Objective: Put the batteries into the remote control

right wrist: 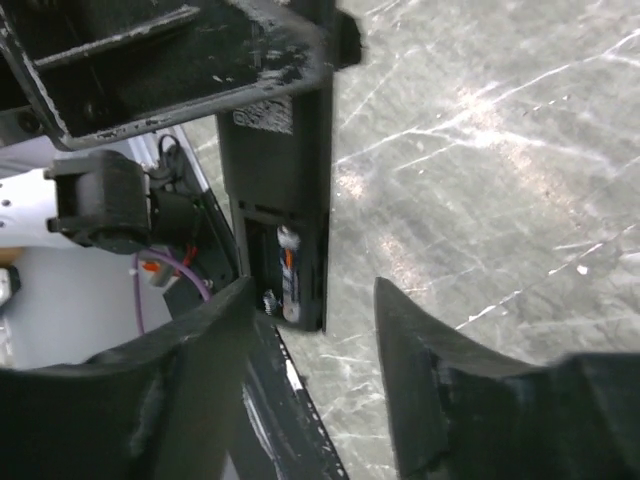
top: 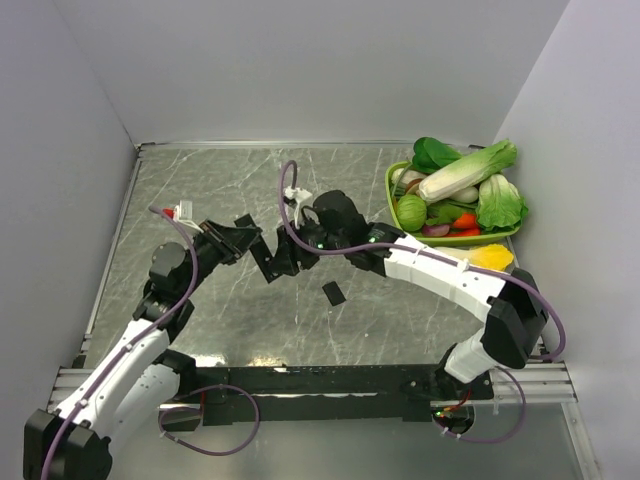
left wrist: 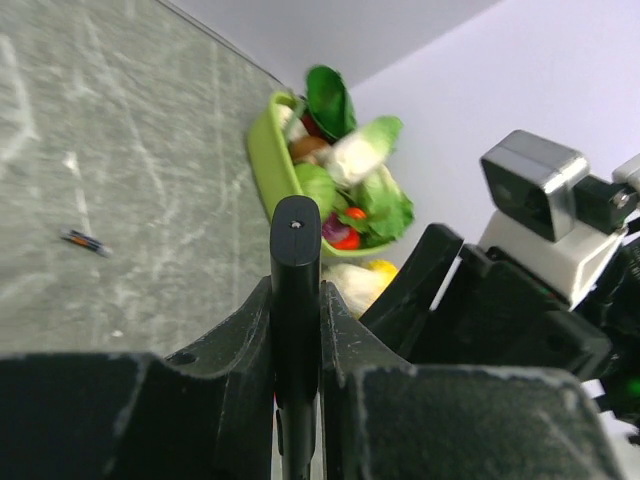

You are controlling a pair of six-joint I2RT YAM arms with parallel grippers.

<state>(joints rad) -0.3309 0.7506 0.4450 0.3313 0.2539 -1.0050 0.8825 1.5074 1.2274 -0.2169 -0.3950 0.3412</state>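
My left gripper [top: 246,240] is shut on the remote control [top: 270,264] and holds it above the table. In the left wrist view the remote [left wrist: 296,262] stands edge-on between the jaws. In the right wrist view the remote's [right wrist: 285,170] back faces me with its compartment open, and one battery [right wrist: 289,272] lies inside. My right gripper [right wrist: 312,345] is open and empty just below the remote's end; it also shows in the top view [top: 298,250]. A second battery [left wrist: 85,241] lies on the table. The flat black cover piece [top: 333,293] lies on the table below the grippers.
A green basket [top: 392,190] of toy vegetables stands at the back right, also in the left wrist view [left wrist: 262,165]. A yellow item [top: 488,257] lies in front of the basket. White walls enclose the marbled table [top: 200,190] on three sides.
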